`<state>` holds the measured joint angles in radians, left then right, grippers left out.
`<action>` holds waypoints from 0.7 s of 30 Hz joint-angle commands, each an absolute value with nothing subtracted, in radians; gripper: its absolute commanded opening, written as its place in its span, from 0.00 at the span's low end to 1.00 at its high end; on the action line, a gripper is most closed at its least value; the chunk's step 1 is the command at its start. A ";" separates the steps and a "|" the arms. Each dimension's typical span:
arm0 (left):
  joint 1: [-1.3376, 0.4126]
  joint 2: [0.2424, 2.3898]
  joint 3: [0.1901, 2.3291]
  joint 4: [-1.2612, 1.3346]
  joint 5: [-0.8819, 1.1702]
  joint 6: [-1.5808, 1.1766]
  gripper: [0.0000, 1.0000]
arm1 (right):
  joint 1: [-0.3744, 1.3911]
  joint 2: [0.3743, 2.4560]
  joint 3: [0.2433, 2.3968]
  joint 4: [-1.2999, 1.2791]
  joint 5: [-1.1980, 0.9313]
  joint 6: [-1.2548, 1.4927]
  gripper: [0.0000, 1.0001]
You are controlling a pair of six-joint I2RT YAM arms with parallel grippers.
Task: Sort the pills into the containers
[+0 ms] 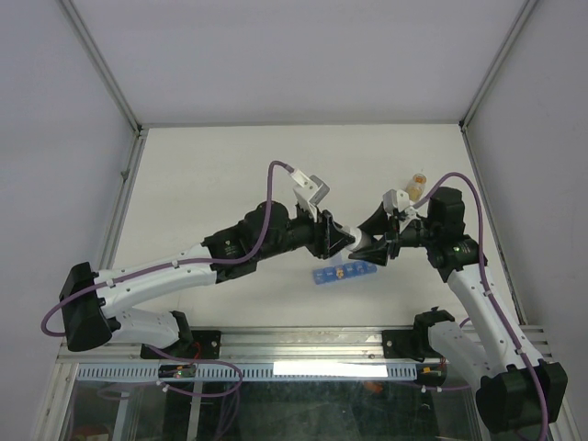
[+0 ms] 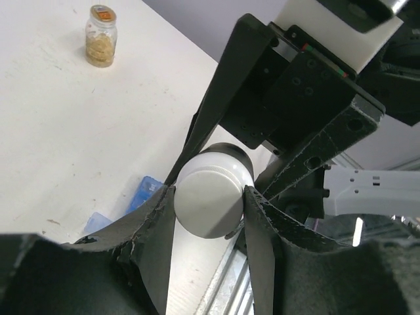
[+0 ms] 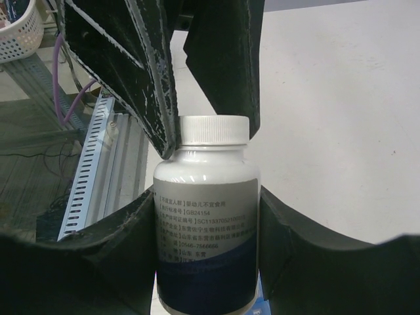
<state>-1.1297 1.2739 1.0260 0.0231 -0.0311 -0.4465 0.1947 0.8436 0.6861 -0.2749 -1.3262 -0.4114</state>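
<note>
A white capped bottle (image 3: 206,223) hangs between the two arms, above the table. My right gripper (image 3: 207,197) is shut on its labelled body. My left gripper (image 2: 210,197) comes from the opposite side, and both its fingers press on the white cap (image 2: 211,200). In the top view the two grippers (image 1: 347,241) (image 1: 375,246) meet tip to tip and hide most of the bottle. The containers, a blue cell strip (image 1: 343,273), lie on the table just below them; a corner shows at the left wrist (image 2: 146,192). The pills are too small to make out.
A small amber jar (image 1: 416,185) (image 2: 101,37) stands upright on the table behind the right arm. The metal rail (image 3: 92,170) of the near table edge runs below the grippers. A white basket (image 3: 16,33) sits off the table.
</note>
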 commanded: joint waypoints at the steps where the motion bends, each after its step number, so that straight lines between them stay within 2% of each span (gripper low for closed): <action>1: -1.140 1.276 1.032 0.138 0.231 -0.243 0.14 | 0.194 0.833 0.734 -0.241 -1.339 -0.423 0.00; 8: -1.098 1.314 1.001 0.168 0.665 0.139 0.16 | 0.193 0.825 0.733 -0.241 -1.348 -0.426 0.00; 13: -1.021 1.361 1.041 0.037 0.875 0.442 0.33 | 0.193 0.825 0.732 -0.241 -1.352 -0.426 0.00; 17: -0.969 1.386 1.095 0.003 0.887 0.491 0.66 | 0.193 0.827 0.732 -0.241 -1.353 -0.427 0.00; 20: -0.962 1.358 1.065 0.164 0.735 0.350 0.95 | 0.193 0.828 0.732 -0.241 -1.354 -0.428 0.00; 21: -0.960 1.339 1.040 0.233 0.686 0.298 0.99 | 0.194 0.828 0.733 -0.242 -1.354 -0.428 0.00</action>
<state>-0.9668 1.3830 1.0573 0.0719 0.7284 0.3752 0.1932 0.8330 0.6861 -0.3038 -1.3605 -0.4217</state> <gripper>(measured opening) 0.901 0.542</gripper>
